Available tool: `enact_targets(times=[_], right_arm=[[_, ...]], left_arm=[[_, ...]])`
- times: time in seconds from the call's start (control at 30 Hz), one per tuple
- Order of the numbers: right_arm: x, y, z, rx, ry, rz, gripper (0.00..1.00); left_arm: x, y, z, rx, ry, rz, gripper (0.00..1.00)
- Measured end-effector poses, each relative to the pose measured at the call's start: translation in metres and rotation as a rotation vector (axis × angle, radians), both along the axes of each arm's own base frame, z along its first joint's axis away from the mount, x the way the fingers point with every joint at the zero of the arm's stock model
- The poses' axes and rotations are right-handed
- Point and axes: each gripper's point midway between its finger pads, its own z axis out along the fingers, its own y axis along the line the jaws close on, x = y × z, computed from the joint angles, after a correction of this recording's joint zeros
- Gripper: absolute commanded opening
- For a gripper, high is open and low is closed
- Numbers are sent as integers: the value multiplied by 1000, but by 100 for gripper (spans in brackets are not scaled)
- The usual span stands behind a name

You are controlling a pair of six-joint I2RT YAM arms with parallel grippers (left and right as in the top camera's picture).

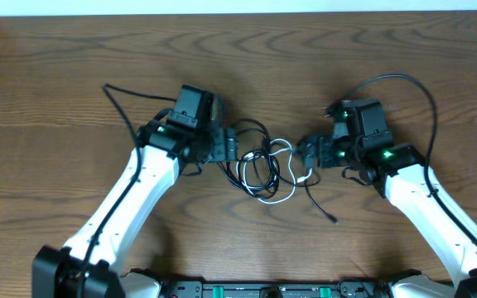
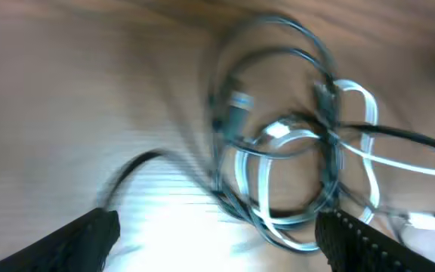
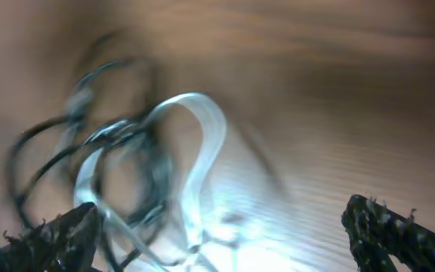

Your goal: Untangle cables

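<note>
Wood-grain brown, the table [image 1: 73, 50] carries the cables [image 1: 263, 170] as one knot at its middle, directly between the two tools. The white cable [image 1: 281, 184] loops through several black strands [image 1: 251, 165]. One black strand leaves the knot toward the near side and ends in a small plug [image 1: 334, 220], lying alone on bare wood.

The left gripper [image 1: 237, 151] sits just beside the knot's left side, and the right gripper [image 1: 303, 154] just beside its right side. In the left wrist view the fingers [image 2: 81, 236] stand wide apart at the bottom corners, nothing clamped between them, with the loops on the wood ahead. In the right wrist view the fingers [image 3: 387, 227] are likewise spread wide and hold nothing; the white loop lies ahead, nearer the left-hand finger. Both wrist views are smeared, so a fingertip may be brushing a strand, but I cannot tell.

The table's far edge runs along the top of the overhead view, with a pale strip beyond it, and the left edge shows at the upper left corner. Bare wood lies between the knot and the far edge, and outside both arms. On the near side the room is narrower, hemmed by the two white forearms and the arm bases. Each arm's thick black wire [image 1: 118, 103] arcs out over the wood behind its gripper.
</note>
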Motion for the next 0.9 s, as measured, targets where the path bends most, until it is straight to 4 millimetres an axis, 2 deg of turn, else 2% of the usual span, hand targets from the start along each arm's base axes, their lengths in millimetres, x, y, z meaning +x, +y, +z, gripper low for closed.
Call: enact_targets(times=[0.1,0.17,0.3,0.4,0.57,0.8,0.9], right_arm=[[-19,28,4,41,-22,224,99],[-35,39,3,46,-21,342,99],[-62,50,-2,32,4,502,99],[-69,51,-10,3,19,550,99],[-56,46,-40,-75,48,531,99],[-20,59,-91,-60,71,423,98],[-3,73,-88,10,29,382,97]], left_arm=[[-12,-32,4,-143,19,-190,90],[-23,-49,12,-234,25,-303,91],[-39,-67,22,-331,23,-446,91],[-44,-72,24,-341,9,-498,90],[-37,-69,20,-298,-18,-493,90],[-12,-71,31,-292,-106,-405,91],[-10,-69,37,-290,-121,-371,91]])
